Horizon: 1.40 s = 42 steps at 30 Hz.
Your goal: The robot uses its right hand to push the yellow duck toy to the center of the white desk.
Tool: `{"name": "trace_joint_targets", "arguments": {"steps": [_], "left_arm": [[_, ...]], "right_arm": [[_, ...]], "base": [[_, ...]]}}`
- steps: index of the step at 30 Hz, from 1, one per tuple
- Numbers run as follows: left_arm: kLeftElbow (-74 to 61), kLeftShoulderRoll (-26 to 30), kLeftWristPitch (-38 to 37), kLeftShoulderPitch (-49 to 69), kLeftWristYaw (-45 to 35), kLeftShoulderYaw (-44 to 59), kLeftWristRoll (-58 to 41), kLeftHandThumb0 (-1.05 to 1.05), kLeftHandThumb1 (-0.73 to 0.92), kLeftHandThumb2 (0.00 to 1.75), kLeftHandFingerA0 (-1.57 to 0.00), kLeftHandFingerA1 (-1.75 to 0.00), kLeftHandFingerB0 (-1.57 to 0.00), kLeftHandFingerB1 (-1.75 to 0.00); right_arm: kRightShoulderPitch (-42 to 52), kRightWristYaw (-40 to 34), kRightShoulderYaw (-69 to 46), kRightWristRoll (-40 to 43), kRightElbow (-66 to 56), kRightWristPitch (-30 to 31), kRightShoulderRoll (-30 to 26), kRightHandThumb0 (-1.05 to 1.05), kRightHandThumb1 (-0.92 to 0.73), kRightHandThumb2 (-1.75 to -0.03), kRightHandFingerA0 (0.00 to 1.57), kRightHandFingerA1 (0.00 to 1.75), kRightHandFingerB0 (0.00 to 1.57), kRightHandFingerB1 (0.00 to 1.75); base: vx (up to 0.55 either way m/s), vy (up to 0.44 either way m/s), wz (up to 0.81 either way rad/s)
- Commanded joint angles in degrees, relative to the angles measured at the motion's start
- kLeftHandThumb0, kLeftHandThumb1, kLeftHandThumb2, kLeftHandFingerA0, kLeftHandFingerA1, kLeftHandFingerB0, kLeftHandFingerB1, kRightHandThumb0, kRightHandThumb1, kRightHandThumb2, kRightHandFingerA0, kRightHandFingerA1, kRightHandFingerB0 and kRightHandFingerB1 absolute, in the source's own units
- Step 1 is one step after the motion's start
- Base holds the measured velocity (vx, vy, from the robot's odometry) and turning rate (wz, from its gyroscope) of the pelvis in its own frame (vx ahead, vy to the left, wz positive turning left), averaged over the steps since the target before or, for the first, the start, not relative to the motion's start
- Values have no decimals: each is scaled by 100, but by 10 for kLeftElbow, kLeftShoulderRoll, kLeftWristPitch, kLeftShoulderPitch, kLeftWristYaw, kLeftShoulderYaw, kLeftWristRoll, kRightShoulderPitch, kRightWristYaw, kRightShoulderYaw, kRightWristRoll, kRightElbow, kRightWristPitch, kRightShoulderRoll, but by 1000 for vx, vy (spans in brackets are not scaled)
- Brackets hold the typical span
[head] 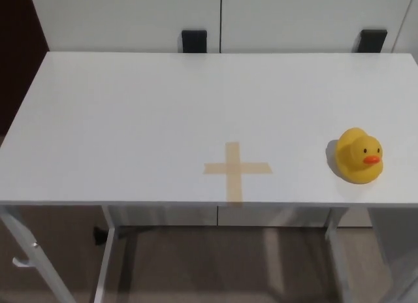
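The yellow duck toy is seen upright at the right of the frame on the white tabletop, orange beak turned toward the lower right — well apart from the tan tape cross at lower centre. Neither hand is in view — the state of the fingers cannot be told.

Pale white wall panels are standing behind the desk, two black rectangular brackets sitting at their base. Brownish wood-look floor is showing beneath the desk's white metal legs.
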Motion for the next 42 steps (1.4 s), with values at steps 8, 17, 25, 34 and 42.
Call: {"name": "trace_joint_targets", "arguments": {"steps": [8,17,25,34,42], "left_arm": [[-21,-14,28,-8,0,71,-79,-5,63,75,-78,-76,-70,-64],[-113,-55,38,-32,8,184,-152,-7,62,82,-75,-78,-69,-65],[-114,-48,54,-70,0,198,-156,-3,64,80,-76,-71,-68,-61],[-116,-54,49,-98,-15,198,-168,-2,63,84,-78,-72,-68,-61],[-150,-66,60,-85,-13,184,-168,2,60,89,-77,-74,-68,-63]], "right_arm": [[4,21,-57,66,-11,-57,-14,6,-62,-73,71,53,48,45],[-43,62,-200,168,-38,-64,-36,-99,-63,-105,10,40,0,36],[-58,129,-287,238,-183,-22,-75,-79,-58,-84,0,25,0,5],[-86,131,-301,253,-338,21,-84,-90,-75,-62,3,56,0,28],[-135,146,-265,235,-403,49,-104,-105,-79,-65,6,101,0,78]], "base": [[0,0,0],[0,0,0],[0,0,0],[0,0,0],[0,0,0]]}}
